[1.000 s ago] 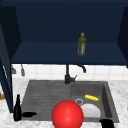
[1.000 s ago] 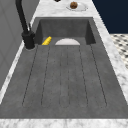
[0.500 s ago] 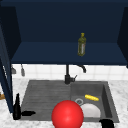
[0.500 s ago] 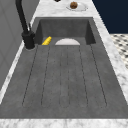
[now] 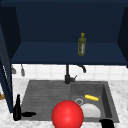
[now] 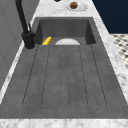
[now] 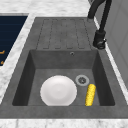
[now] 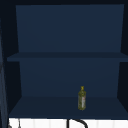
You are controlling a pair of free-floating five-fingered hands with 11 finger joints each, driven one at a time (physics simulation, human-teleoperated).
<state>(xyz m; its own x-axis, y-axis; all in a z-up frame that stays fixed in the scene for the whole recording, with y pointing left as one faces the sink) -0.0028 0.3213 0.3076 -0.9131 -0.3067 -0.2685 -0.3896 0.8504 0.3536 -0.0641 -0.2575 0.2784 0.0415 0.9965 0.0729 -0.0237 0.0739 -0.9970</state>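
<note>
The white plate [image 5: 90, 110] lies flat in the sink basin [image 5: 106, 95], just up and left of the right hand [image 5: 107, 123], whose finger state I cannot tell. Beyond the plate lies 1 yellow corn cob [image 5: 91, 97]. The left hand [image 5: 28, 114] hovers flat, fingers straight, holding nothing.

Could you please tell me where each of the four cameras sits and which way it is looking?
Front view: faces the sink head-on; left hand at the lower left, right hand at the bottom edge, red ball in front.
Left side view: looks along the draining board toward the basin.
Right side view: looks across the basin with its white plate and corn cob.
Upper view: faces the wall cabinet.
Shared: front and upper views both show the olive bottle.
</note>
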